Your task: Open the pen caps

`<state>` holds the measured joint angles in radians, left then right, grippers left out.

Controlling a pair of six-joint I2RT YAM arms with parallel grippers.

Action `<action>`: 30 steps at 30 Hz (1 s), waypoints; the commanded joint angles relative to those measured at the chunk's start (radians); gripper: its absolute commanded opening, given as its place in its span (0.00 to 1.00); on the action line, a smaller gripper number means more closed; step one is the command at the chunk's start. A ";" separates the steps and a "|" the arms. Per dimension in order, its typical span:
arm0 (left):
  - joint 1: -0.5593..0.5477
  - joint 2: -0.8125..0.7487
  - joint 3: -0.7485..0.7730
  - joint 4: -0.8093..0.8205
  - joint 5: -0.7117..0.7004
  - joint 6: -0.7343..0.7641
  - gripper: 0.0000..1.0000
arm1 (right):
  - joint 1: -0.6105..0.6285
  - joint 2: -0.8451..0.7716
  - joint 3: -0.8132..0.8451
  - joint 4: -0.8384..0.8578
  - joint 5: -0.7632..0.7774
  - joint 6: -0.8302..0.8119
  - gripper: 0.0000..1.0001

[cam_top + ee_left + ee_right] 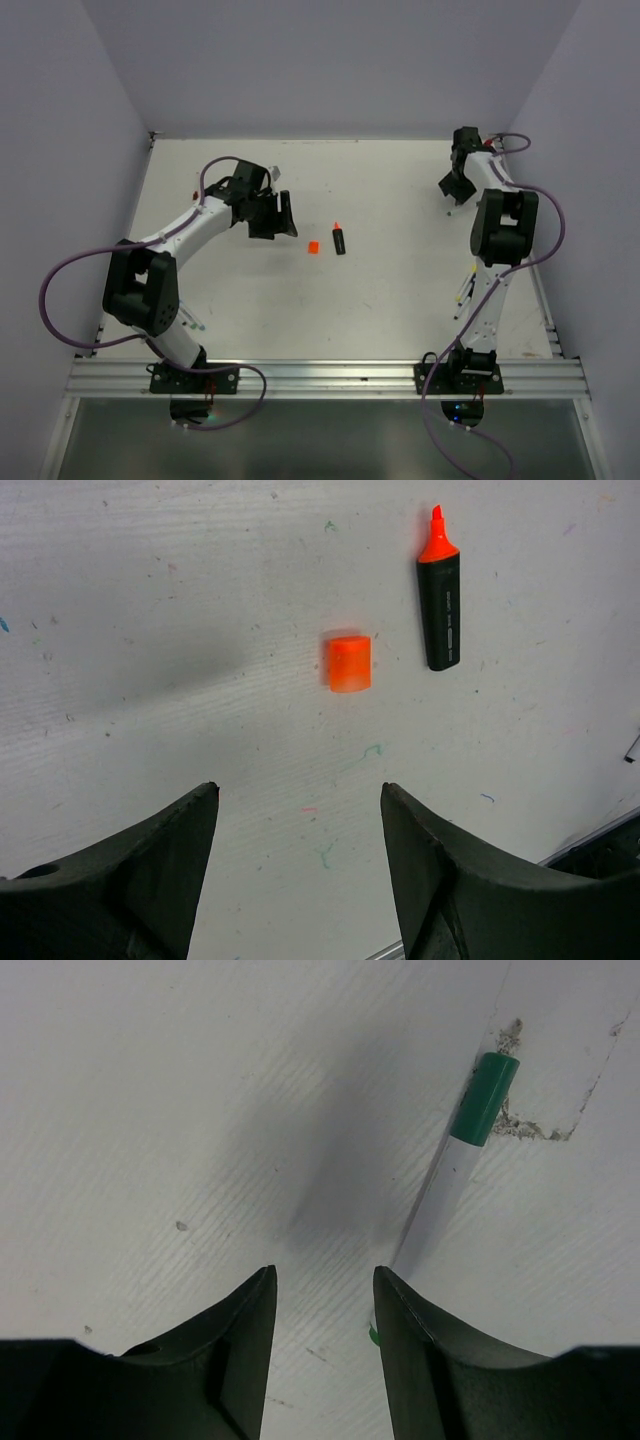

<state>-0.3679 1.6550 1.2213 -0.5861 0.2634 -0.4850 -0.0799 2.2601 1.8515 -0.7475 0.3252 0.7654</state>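
While left fingers (130, 880) and right fingers (200, 1370) stand apart, one orange cap (349, 663) lies beside one black marker (441, 610).

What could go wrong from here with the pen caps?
1. The green-capped pen lies beside a finger of the right gripper, outside its open gap; closing may miss or roll it.
2. The loose orange cap sits ahead of the open left gripper; a forward move might knock it.
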 commanded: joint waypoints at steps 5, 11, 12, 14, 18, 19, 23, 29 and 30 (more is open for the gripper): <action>-0.003 -0.023 0.012 0.000 0.022 0.031 0.70 | -0.040 -0.094 -0.006 -0.023 0.034 -0.024 0.48; -0.003 -0.024 0.012 -0.007 0.025 0.033 0.70 | -0.044 -0.102 -0.073 0.007 0.015 -0.040 0.47; -0.003 -0.024 0.015 -0.009 0.025 0.031 0.70 | -0.044 -0.099 -0.078 0.019 0.003 -0.038 0.47; -0.003 -0.024 0.020 -0.014 0.027 0.029 0.70 | -0.043 -0.093 -0.090 0.028 -0.017 -0.038 0.47; -0.003 -0.029 0.026 -0.027 0.023 0.031 0.70 | -0.043 -0.074 -0.113 0.045 -0.037 -0.035 0.42; -0.003 -0.035 0.026 -0.030 0.022 0.029 0.70 | -0.043 -0.074 -0.123 0.049 -0.044 -0.035 0.40; -0.003 -0.043 0.026 -0.038 0.019 0.022 0.70 | -0.043 -0.089 -0.179 0.073 -0.046 -0.035 0.19; -0.003 -0.046 0.056 -0.043 0.053 0.005 0.70 | -0.023 -0.115 -0.179 0.045 -0.069 -0.081 0.00; -0.003 -0.043 0.067 -0.044 0.062 0.002 0.70 | -0.012 -0.128 -0.178 0.042 -0.069 -0.095 0.00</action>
<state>-0.3679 1.6489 1.2274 -0.6212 0.2848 -0.4786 -0.1226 2.1849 1.6878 -0.6872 0.2890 0.7071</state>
